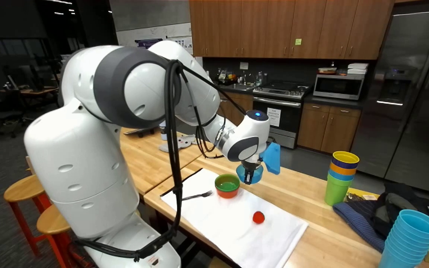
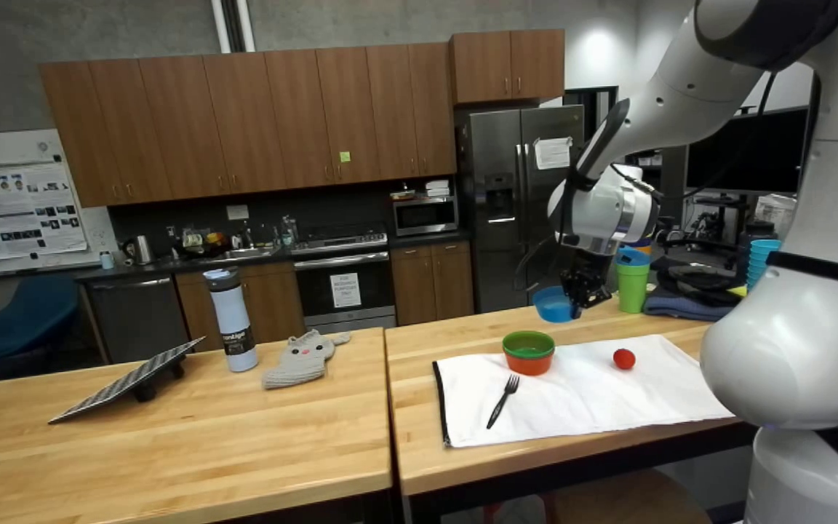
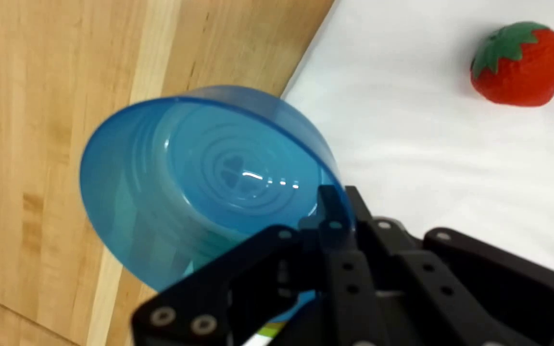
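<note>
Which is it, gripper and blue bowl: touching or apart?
Touching. The wrist view shows the gripper shut on the rim of the blue bowl, one finger inside the wall, the other outside.

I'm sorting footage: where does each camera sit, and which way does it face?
An exterior view: close to the arm, facing across the table toward the stove; most of the arm and hand show.
An exterior view: off to one side, facing the wall cabinets; arm and hand show at the picture's right.
Wrist view: on the wrist, looking down into the blue bowl; of the arm, only the hand.
In both exterior views: fork, strawberry, blue bowl.
</note>
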`<state>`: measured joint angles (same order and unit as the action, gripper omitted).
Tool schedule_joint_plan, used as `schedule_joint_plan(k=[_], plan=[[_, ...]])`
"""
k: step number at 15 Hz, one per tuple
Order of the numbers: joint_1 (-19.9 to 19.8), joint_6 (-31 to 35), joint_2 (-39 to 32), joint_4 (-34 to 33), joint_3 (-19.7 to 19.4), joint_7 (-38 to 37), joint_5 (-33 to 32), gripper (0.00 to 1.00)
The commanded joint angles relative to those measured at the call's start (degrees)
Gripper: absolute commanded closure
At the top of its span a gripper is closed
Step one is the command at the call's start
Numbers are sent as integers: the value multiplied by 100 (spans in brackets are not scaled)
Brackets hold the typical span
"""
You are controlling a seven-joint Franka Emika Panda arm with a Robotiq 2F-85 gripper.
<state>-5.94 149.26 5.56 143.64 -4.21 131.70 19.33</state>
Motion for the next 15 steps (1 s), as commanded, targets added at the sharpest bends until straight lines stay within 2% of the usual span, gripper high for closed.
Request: schedule_joint_plan(k=[1,8,13,14,15], plan=[[330,-139,355,265,-48,111,21,99],[742,-266,50,494,88,-115,-60,99],[816,-367,-110,507,170,-21,16,99],[819,-370,-114,495,177,-24,32,94],[819,-375,-125,484,182,-77,15,70]])
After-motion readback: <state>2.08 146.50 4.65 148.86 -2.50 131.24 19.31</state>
